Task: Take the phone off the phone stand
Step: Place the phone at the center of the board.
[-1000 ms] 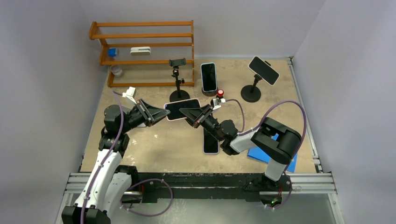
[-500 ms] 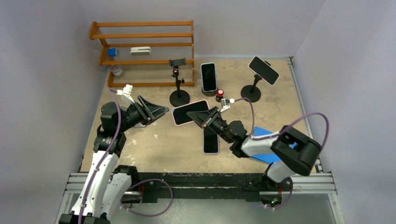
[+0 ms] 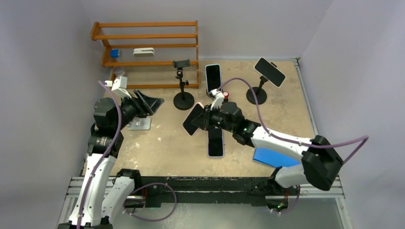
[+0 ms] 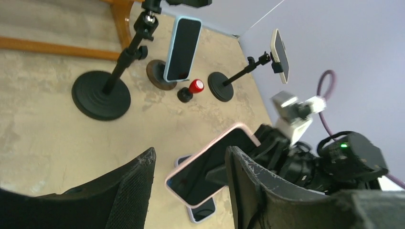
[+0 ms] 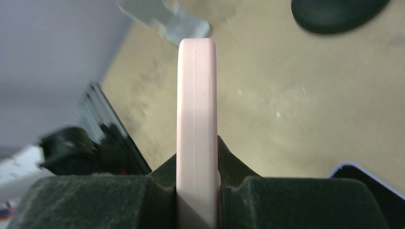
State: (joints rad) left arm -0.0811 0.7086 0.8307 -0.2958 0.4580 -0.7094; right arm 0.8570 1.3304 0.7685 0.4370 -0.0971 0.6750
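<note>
Nearest the bases: seeing a blue pad point(image 3: 277, 156) and a dark phone point(image 3: 216, 142) lying flat on the table point(image 3: 162, 148). Just past the dark phone's far end, a bit left of it, got the pink phone point(image 3: 193, 119) clamped in the right gripper point(image 3: 202, 119). Sticking out from the gripper tip toward the left arm, tilted, screen facing up and left, held up off the table. Well apart from every stand.

Checking the right wrist view: pinched across its thickness, fingers point(image 5: 95, 200) pressed flat on both faces, leaving the pink edge poking straight out past the tips. So pressed together on the phone, gripping nothing else.

Further left and a little farther back, reading the left gripper point(image 3: 149, 102) as spread: jaws parted, holding nothing, touching nothing. Looking out between its fingers point(image 4: 131, 191) straight at the pink phone's screen, well apart from it. Right under that gripper, spotting a small silver stand point(image 3: 138, 124) on the table.

Beyond, finding a black clamp stand point(image 3: 183, 98), a red-topped knob point(image 3: 225, 95), a pale-cased phone point(image 3: 213, 78) propped upright on a round base, and far right another phone point(image 3: 269, 71) clipped on a black stand point(image 3: 257, 95). At the very back, noting a wooden rack point(image 3: 143, 52) against the wall.
</note>
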